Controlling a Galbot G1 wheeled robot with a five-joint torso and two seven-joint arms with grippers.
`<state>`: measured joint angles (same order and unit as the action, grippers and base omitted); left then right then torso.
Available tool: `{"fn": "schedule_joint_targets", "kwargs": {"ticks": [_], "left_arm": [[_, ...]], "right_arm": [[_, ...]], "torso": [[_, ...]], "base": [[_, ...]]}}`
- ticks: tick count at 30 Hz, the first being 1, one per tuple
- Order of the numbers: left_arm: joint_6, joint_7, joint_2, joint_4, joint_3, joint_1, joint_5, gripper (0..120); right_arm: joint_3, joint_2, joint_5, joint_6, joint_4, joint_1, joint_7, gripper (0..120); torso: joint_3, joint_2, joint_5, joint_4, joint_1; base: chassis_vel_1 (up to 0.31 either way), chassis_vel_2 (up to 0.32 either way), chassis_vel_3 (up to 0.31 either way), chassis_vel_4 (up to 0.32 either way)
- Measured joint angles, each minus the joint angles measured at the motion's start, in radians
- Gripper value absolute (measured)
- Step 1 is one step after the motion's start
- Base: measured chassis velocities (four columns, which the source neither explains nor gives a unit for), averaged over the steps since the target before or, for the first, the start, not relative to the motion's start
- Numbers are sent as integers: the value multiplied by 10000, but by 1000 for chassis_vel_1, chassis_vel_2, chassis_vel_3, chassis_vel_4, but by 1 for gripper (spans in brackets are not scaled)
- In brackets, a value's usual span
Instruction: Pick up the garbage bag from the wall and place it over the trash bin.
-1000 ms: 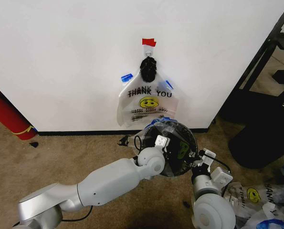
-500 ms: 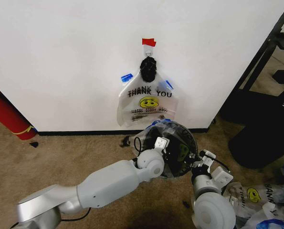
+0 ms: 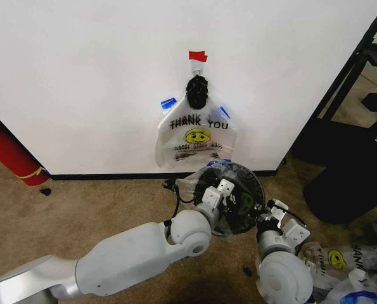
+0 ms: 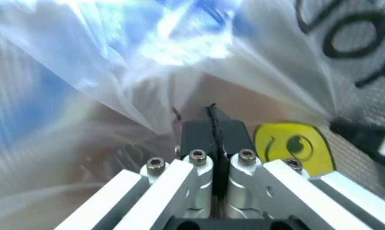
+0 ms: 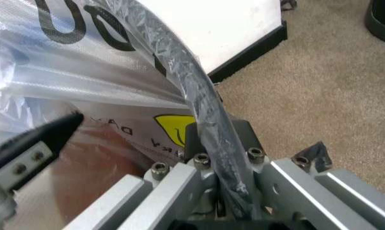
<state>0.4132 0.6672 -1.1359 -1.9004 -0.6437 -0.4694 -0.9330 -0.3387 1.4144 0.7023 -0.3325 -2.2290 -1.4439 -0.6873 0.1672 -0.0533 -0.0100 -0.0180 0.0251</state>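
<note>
bag: thin see-through plastic bag [image 3: 204,183], already draped over the bin [image 3: 255,190] by the baseboard, right under the hook; print and yellow smiley [image 4: 293,146] showing inside the rim
bag feel: judging very light, floppy, crinkly, slippery; tearing easily on wire; no shape of its own, sagging wherever not held
where to hold: judging best at the mouth edge or taped handles, pinching one layer of film and stretching it over the rim; mid-panel pinch just bunching it
left claw: left claw [image 4: 213,125] reaching down into the bin mouth, fingers pressed together with hardly any gap, film lying beyond the bare tips; looking shut on nothing, though the bite itself not clearly visible
right claw: right claw [image 5: 219,158] sitting at the bin's right edge, fingers clamping the film-covered rim wire [image 5: 202,103] running between them
other bag: identical bag [image 3: 198,136] hanging on the wall [image 3: 80,76] from the hook under red tape [image 3: 198,56], untouched, well above the bin
floor: carpet [image 3: 80,209]; spare bags [image 3: 340,266] piled at the far right, red cylinder [image 3: 7,155] leaning in the left corner
progress: judging near the end, seating the film on the rim
</note>
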Motion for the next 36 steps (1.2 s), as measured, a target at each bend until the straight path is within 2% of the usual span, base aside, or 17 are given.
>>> {"fn": "schedule_joint_targets", "kwargs": {"ticks": [9,14,19,28,36], "left_arm": [[15,98,-439,957,-126,-66,561,0],[-688,-77,-844,1909,-126,-72,1107,0],[-726,-80,-1032,2240,-126,32,1134,0],[-302,60,-1509,3096,-282,220,645,0],[-463,4,-1705,3641,-301,331,836,0]], "right_arm": [[99,10,-171,-10,-143,-23,36,0],[83,8,-226,-4,-234,-115,105,0],[99,18,-385,18,-225,-141,211,0],[210,3,-546,44,-374,-226,361,0],[199,-41,-533,43,-492,-318,422,0]], "torso": [[1,0,0,0,0],[2,0,0,0,1],[1,0,1,-1,1],[1,0,1,0,1],[1,0,0,0,1]], "base": [[0,0,0,0],[0,0,0,0],[0,0,0,0],[0,0,0,0],[0,0,0,0]]}}
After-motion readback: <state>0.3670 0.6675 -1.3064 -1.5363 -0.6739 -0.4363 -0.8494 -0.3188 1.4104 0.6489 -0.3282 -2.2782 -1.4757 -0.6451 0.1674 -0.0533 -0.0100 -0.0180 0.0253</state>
